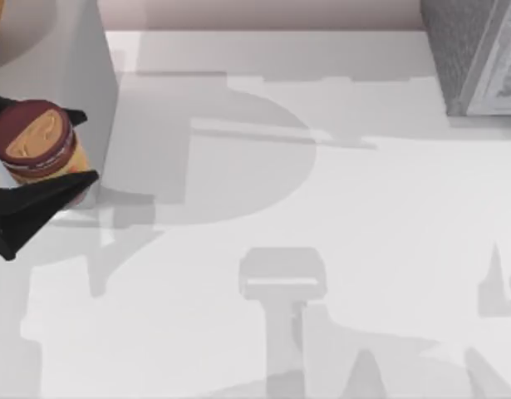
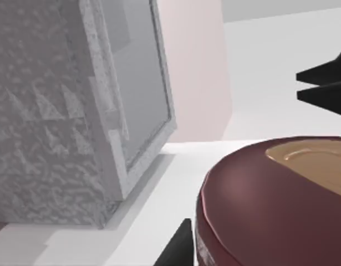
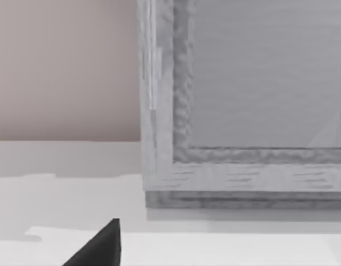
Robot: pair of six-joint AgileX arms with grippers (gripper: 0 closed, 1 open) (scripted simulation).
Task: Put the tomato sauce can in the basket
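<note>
Spanning the frame, white table (image 1: 338, 249) under a pinkish wall. At the table's left edge the left gripper (image 1: 39, 162) is clamped on the upright tomato sauce can (image 1: 35, 140). Grey textured box (image 1: 475, 54) at far right corner. Right gripper fingertip (image 3: 101, 246) near it; grip state unclear.

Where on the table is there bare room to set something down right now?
The wide white table is free from its middle across to the right, bordered by the grey box at the top right corner. The left edge is crowded: the left gripper holds the tomato sauce can there.
</note>
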